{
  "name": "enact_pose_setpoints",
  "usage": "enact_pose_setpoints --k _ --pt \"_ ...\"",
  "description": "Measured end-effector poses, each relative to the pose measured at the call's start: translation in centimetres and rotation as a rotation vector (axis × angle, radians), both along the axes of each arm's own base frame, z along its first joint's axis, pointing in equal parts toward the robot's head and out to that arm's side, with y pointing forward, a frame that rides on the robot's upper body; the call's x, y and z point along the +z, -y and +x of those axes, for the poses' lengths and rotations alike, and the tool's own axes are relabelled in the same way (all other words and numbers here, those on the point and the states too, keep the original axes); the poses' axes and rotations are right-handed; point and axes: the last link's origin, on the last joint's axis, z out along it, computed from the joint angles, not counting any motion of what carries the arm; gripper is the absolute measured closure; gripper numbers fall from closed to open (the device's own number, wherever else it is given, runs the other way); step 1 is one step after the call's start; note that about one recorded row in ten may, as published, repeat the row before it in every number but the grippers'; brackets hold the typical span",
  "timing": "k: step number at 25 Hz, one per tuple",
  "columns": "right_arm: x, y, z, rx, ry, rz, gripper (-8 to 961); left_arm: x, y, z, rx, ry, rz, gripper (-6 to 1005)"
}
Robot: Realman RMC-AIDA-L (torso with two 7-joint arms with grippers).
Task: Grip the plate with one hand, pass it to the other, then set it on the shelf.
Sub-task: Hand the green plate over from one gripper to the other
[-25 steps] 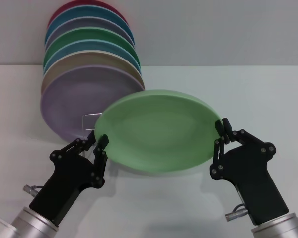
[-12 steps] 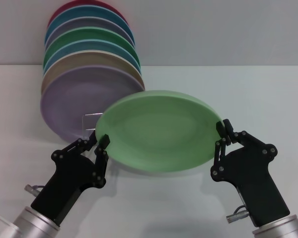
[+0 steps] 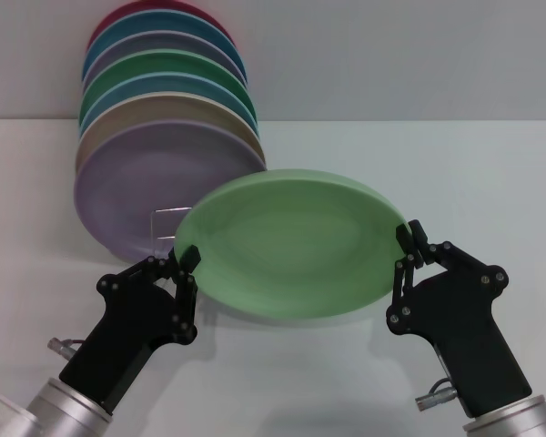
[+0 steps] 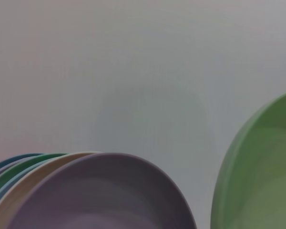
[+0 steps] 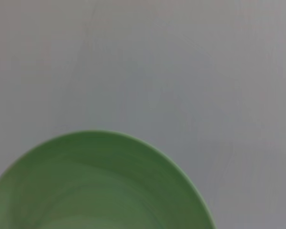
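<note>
The pale mint-green plate (image 3: 291, 241) hangs tilted in the air above the table, in the middle of the head view. My right gripper (image 3: 406, 244) is shut on its right rim and carries it. My left gripper (image 3: 184, 262) is closing at the plate's left rim, with one fingertip (image 3: 191, 255) overlapping the edge. The plate also shows in the left wrist view (image 4: 262, 176) and the right wrist view (image 5: 95, 186). The thin wire shelf (image 3: 156, 223) stands just behind the plate's left edge, mostly hidden by it.
A row of several coloured plates stands on edge at the back left, with a lavender plate (image 3: 146, 187) in front; it also shows in the left wrist view (image 4: 100, 195). The white table (image 3: 455, 173) spreads to the right and front.
My left gripper has closed a little more at the plate's left rim. The plate and my right gripper have shifted only slightly.
</note>
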Motion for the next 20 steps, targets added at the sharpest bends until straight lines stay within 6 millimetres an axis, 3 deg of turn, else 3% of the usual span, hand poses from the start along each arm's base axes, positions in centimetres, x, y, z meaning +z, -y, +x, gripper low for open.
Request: enact_pose_setpoints --k 20 --pt "-0.06 -0.22 0.07 0.007 0.006 -0.01 935 0.09 -0.24 0.22 0.02 0.023 0.013 954"
